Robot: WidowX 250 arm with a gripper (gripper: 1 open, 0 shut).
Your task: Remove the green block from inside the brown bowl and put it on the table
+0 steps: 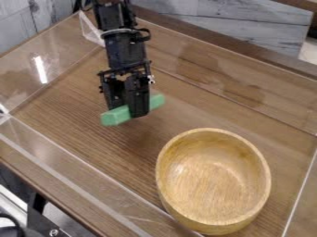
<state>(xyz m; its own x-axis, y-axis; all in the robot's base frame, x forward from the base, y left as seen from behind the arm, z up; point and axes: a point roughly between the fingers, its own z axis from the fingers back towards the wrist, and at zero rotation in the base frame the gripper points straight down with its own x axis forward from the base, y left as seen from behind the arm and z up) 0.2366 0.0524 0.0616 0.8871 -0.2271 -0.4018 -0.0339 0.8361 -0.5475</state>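
The green block [118,116] is at the left middle of the table [223,102], low against the wood, with my black gripper [128,102] shut on it from above. The block's lower left and upper right ends show beside the fingers. I cannot tell whether the block touches the table surface. The brown bowl [213,179] stands empty to the lower right, well apart from the gripper.
Clear acrylic walls [50,56] run along the table's edges at the left, front and right. The black arm [114,23] reaches in from the upper left. A grey marble-patterned wall lies behind the table.
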